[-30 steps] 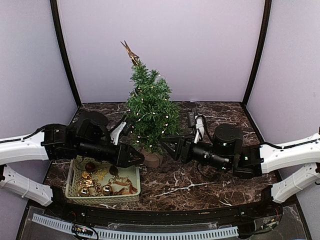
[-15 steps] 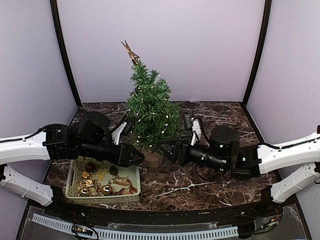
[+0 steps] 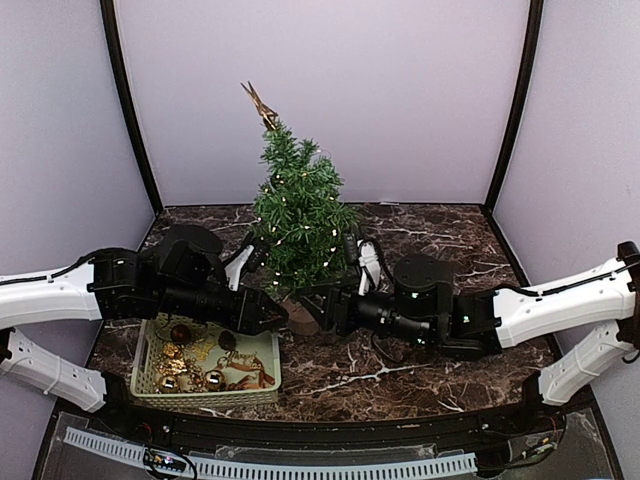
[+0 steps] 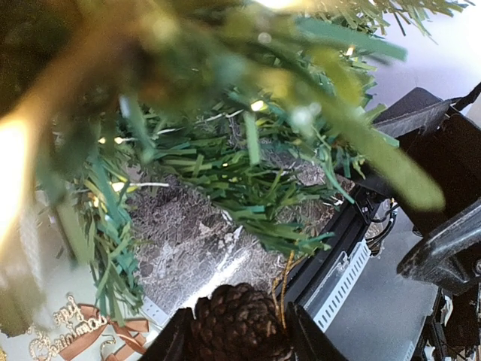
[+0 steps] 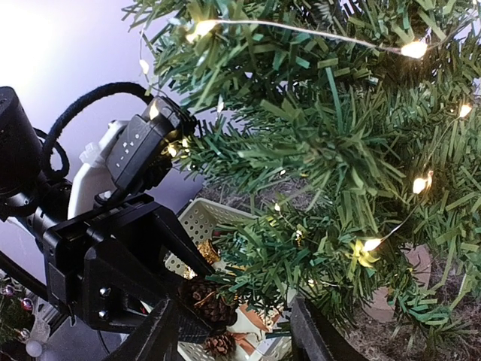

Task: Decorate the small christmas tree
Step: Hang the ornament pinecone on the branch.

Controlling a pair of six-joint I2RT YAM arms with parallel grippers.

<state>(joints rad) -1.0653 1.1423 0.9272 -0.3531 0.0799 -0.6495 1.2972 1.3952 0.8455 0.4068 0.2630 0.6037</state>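
Two-armed work, to judge by both arms lying low at the foot of the small christmas tree (image 3: 300, 210). Stands upright around the mid-depth of the desk (image 3: 440, 370), about midway along it, on a round wooden base (image 3: 303, 318), strung with a light string (image 5: 409, 49). Looks light and top-heavy for so small a foot, so likely to tip or slide under any sideways push; best pressed on gently. Bristly and springy in the branches, probably bending away from a touch and springing back, stiffer only near the trunk. If steadying is needed, best gripped low on the trunk or at the base, never by the needle tips. Worth keeping clear of the thin light wire, which is easily snagged.

Clamped on a pine cone (image 4: 240, 323) in the left end effector (image 4: 239, 335), with what looks like a thin gold cord (image 4: 284, 274) beside the cone, just under the lowest branches on the side toward the basket (image 3: 150, 375) near the desk's front-left corner. Parted on nothing at the right end effector (image 5: 234, 335), fingers wide to either side of an empty gap, facing the lower branches from the opposite side. Probably placed to steady or spread a branch for hanging the cone. Rigid, rough and light as cones go, so easy to keep pinched.
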